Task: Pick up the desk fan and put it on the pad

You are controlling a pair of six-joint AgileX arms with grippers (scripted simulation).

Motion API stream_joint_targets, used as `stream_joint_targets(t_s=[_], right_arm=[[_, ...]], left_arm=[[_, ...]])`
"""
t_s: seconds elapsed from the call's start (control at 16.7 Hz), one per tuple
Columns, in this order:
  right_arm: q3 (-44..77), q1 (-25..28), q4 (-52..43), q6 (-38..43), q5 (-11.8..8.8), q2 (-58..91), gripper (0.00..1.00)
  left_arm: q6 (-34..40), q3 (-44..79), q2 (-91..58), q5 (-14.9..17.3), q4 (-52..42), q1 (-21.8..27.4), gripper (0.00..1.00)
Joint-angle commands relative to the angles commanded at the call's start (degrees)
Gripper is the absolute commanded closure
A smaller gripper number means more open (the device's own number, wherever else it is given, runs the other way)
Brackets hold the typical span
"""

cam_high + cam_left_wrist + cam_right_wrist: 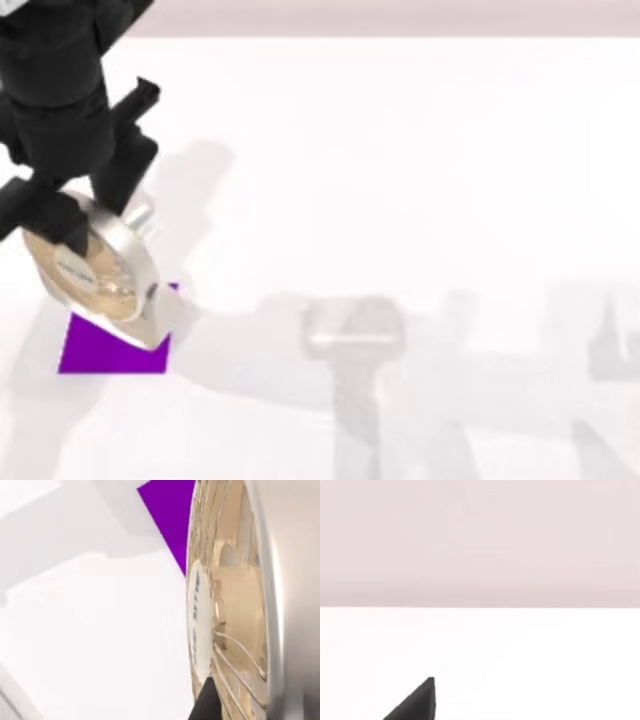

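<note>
Desk fan [100, 270], tilted, left of frame, clamped in left gripper [70, 225]. It overlaps the purple pad [105, 350]. Right gripper [415, 705]: finger state cannot be told.

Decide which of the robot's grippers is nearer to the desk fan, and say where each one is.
Left. The left gripper holds the desk fan over the pad at the table's left. The right gripper is out of the top view; its wrist view shows only bare table.

Bright, washed-out light; soft grey shadows cross the table [420, 200], with blurred edges.
</note>
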State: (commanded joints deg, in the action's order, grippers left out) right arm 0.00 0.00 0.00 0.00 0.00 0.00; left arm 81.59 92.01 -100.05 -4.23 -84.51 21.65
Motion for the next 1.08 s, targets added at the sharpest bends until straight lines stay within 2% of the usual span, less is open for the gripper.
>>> stream_joint_targets(t_s=[0.24,0.42,0.9,1.08], right_arm=[[0.0,0.0,0.0,0.0,0.0,0.0,0.0],[0.0,0.0,0.0,0.0,0.0,0.0,0.0],[0.0,0.0,0.0,0.0,0.0,0.0,0.0],[0.0,0.0,0.0,0.0,0.0,0.0,0.0]], left_arm=[[17.02,-6.32,3.98,1.85,4.6,-2.87,1.0],[23.58,-9.29,5.74,2.82,6.88,-4.18,1.0],[24.8,-10.02,5.89,2.99,7.5,-4.22,1.0],[24.67,-13.03,5.63,3.06,11.01,-4.71,1.0]])
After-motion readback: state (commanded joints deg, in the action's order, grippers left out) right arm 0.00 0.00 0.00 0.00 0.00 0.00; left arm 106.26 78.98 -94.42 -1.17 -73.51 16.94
